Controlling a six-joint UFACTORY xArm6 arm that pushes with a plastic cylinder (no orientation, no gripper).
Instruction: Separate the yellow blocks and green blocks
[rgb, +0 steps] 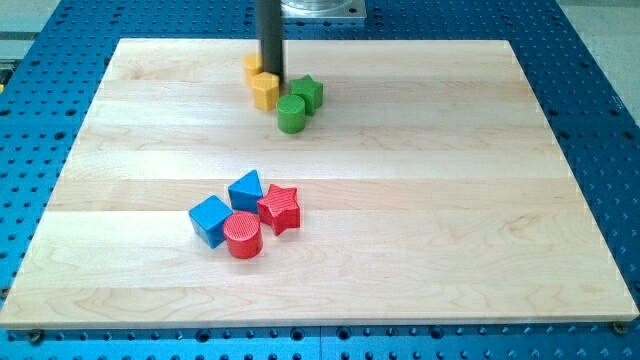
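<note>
My tip (270, 77) top centre, touching yellow blocks (264, 90), just left of green star (307, 92) and green cylinder (291, 114). No gripper fitted, just the rod.

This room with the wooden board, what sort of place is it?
Probably a robotics lab bench: a wooden board lies on a blue perforated table, and my tip stands among coloured blocks, at the yellow block.

Pale wooden board (420, 200) (planks running left to right) lies on blue perforated table (600, 90); even, soft light; grey metal plate (320, 8) at view's top.
</note>
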